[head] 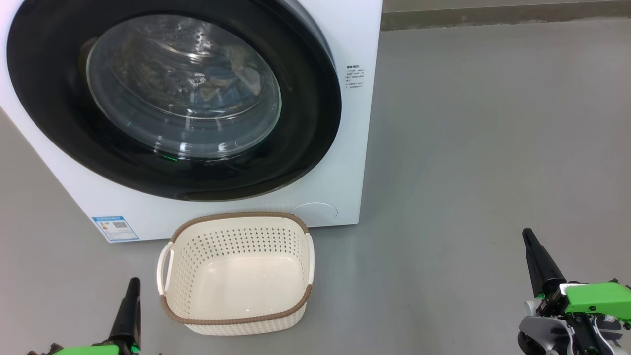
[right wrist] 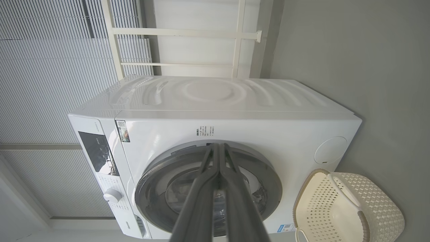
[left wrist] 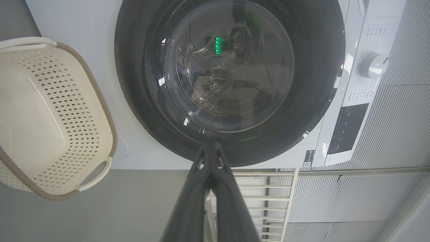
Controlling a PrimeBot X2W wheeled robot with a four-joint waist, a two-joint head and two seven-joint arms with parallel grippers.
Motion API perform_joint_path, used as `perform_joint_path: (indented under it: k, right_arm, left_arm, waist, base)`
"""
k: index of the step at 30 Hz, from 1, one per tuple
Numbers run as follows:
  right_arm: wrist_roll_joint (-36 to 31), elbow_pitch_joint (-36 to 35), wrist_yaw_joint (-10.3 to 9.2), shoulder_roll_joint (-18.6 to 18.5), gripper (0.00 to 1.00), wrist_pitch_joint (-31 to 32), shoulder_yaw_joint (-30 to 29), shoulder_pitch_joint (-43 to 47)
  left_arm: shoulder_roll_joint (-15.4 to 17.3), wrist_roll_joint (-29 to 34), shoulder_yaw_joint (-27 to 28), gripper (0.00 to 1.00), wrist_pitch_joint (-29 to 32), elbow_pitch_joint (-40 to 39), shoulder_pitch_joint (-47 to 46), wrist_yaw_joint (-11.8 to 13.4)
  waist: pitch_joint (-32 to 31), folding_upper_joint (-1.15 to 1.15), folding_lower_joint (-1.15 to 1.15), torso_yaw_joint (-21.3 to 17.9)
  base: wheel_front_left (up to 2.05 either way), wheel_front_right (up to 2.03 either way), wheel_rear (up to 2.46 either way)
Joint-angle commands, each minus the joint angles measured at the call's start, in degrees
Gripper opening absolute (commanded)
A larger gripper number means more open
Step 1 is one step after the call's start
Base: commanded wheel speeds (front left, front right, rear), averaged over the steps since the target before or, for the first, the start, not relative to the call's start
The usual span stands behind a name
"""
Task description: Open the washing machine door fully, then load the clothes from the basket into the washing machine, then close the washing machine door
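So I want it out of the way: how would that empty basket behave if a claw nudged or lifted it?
The basket is empty, perforated plastic, so probably light and likely to slide on the smooth floor. Low and wide, it should skid rather than tip. Its thin walls may flex if pinched.

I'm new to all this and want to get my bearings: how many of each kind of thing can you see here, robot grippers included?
Washing machine, its door closed: 1
Basket, empty: 1
Grippers, both shut: 2 (left gripper, right gripper)
Total: 4
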Motion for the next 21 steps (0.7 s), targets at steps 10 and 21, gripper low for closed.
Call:
perform_joint_path:
  k: [10, 21]
  right_arm:
    - [0.2, -1.8, 0.18, -0.4, 0.00, 0.3, 1.0, -0.8]
    - [0.2, -1.8, 0.18, -0.4, 0.00, 0.3, 0.9, -0.8]
  left_arm:
    - [0.4, -0.5, 1.9, 0.00, 0.3, -1.8, -2.4, -0.4]
    - [0.4, -0.5, 1.9, 0.00, 0.3, -1.8, -2.4, -0.4]
  waist:
    - [0.0, 0.00, 0.00, 0.0]
    - [0.0, 0.00, 0.00, 0.0]
  base:
    - [0.00, 0.00, 0.00]
    - [0.00, 0.00, 0.00]
